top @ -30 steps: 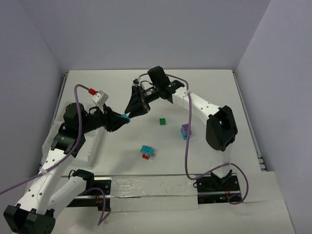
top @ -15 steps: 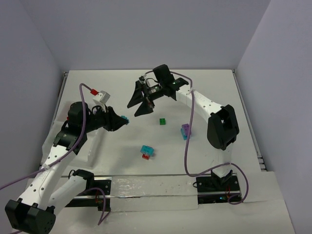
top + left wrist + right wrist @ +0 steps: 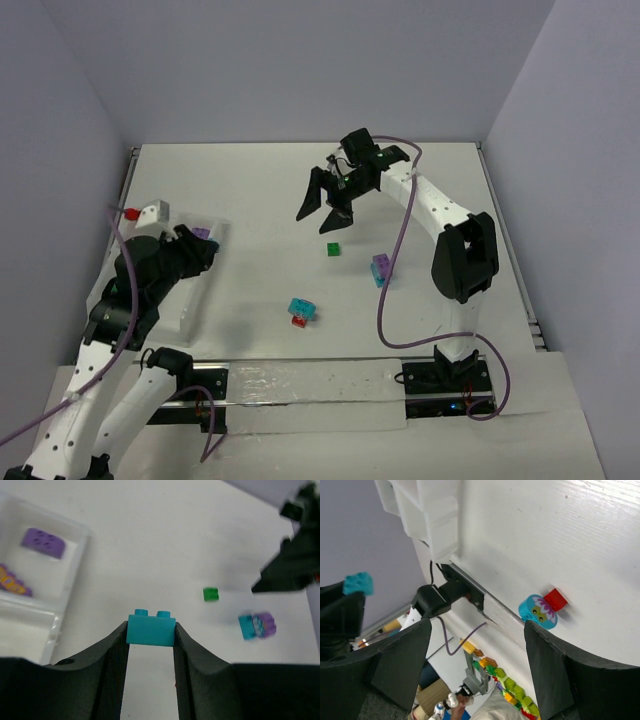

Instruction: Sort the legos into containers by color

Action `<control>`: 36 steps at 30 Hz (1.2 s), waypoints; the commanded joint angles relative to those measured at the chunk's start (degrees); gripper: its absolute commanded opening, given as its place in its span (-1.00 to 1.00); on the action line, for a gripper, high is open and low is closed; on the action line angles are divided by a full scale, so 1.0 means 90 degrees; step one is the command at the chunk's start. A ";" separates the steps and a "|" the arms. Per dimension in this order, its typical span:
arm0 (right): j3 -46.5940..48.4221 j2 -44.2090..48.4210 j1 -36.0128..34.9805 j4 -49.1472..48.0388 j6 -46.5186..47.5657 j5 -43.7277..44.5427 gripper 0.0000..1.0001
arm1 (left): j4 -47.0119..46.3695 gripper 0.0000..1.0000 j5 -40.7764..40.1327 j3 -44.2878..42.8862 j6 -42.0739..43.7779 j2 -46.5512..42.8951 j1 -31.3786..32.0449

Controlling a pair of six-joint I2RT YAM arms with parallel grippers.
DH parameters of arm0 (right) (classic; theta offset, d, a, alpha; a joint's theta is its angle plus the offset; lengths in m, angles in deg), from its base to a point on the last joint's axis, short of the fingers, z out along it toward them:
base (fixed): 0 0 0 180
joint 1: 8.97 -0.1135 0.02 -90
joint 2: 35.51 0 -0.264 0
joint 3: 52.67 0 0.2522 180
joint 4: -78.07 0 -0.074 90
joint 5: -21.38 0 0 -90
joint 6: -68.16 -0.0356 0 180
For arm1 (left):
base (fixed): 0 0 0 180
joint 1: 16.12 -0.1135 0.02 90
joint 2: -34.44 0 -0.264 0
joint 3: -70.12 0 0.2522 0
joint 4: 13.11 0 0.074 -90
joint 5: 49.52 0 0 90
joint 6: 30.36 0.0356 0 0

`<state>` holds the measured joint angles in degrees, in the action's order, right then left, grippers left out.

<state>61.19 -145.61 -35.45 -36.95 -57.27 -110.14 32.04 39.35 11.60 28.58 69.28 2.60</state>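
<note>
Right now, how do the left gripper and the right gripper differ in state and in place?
The left gripper is shut on a cyan brick; the right gripper stands open with nothing between its fingers. The left gripper is next to the clear tray; the right gripper is away from it, near the green brick. Both are black and have two fingers.
</note>
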 commanded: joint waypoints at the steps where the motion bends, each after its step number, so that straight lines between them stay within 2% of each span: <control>1: 0.0161 0.0193 -0.0037 0.0311 0.0366 0.0252 0.64 | 0.1146 -1.00 -0.2776 -0.0245 -0.1560 -0.0182 0.0000; 5: 0.0336 0.0073 -0.0037 0.0472 0.0532 0.0259 0.65 | 0.2119 -1.00 -0.3840 -0.0369 -0.2817 0.0349 -0.0001; 12: 0.0451 -0.0022 -0.0027 0.0582 0.0670 0.0176 0.66 | 0.2738 -1.00 -0.4173 -0.0228 -0.4341 0.1087 -0.0010; 18: 0.0374 -0.0012 -0.0027 0.0615 0.0731 0.0121 0.66 | 0.2968 -1.00 -0.4607 -0.0144 -0.4990 0.1806 -0.0083; 24: 0.0233 0.0055 -0.0027 0.0660 0.0801 0.0282 0.67 | 0.2980 -1.00 -0.4665 -0.0110 -0.5176 0.2560 -0.0229; 29: 0.0089 0.0171 -0.0027 0.0972 0.0971 0.1489 0.73 | 0.2941 -0.98 -0.4634 -0.0076 -0.5381 0.3066 -0.0396; 31: 0.0052 0.0285 -0.0034 0.1047 0.1038 0.2581 0.93 | 0.2933 -0.65 -0.4631 -0.0061 -0.5419 0.3202 -0.0438; 32: 0.0013 0.0319 -0.0037 0.1061 0.1060 0.2888 0.99 | 0.2919 -0.55 -0.4631 -0.0056 -0.5426 0.3256 -0.0449; 33: -0.0055 0.0376 -0.0037 0.1019 0.1080 0.3142 1.00 | 0.2895 -0.42 -0.4641 -0.0079 -0.5398 0.3305 -0.0454; 34: -0.0169 0.0485 -0.0037 0.0958 0.1099 0.3569 1.00 | 0.2864 -0.18 -0.4647 -0.0121 -0.5290 0.3352 -0.0463; 36: -0.0407 0.0587 -0.0046 0.0811 0.1104 0.3867 1.00 | 0.2783 0.03 -0.4641 -0.0197 -0.5144 0.3387 -0.0472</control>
<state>60.14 -144.99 -35.58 -29.62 -48.88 -88.84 57.62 -0.52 10.97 -18.18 99.15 -1.05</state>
